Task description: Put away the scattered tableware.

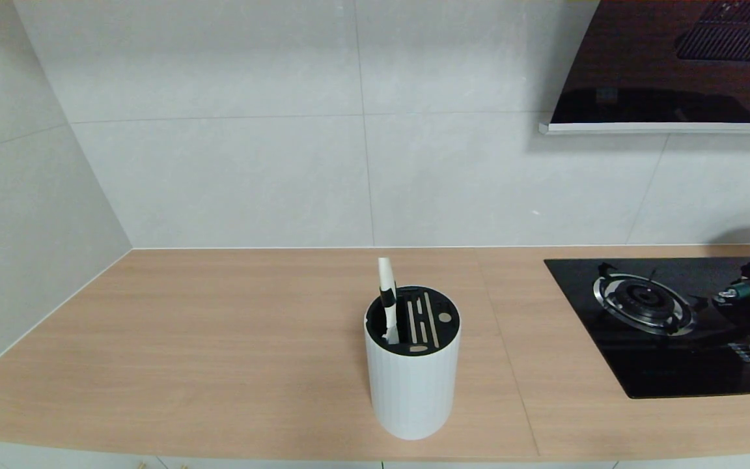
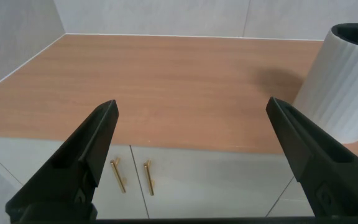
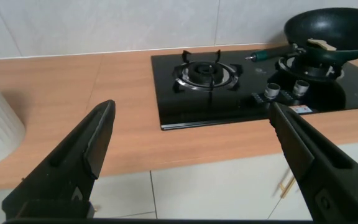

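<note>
Spanning the view, a pale wooden countertop (image 1: 219, 339) carries a black gas hob (image 1: 668, 339) at its right end. A white ribbed utensil holder (image 1: 413, 384) stands mid-counter, near the front edge. The left gripper (image 2: 190, 107) and right gripper (image 3: 191, 107) hang before that edge, fingers spread apart, empty. A white-handled utensil (image 1: 386, 286) stands upright in the holder's left opening.

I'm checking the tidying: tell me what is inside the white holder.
One white-handled utensil stands in the holder, in its open compartment; the narrow slots beside it look empty. The utensil's lower end is hidden inside.
</note>
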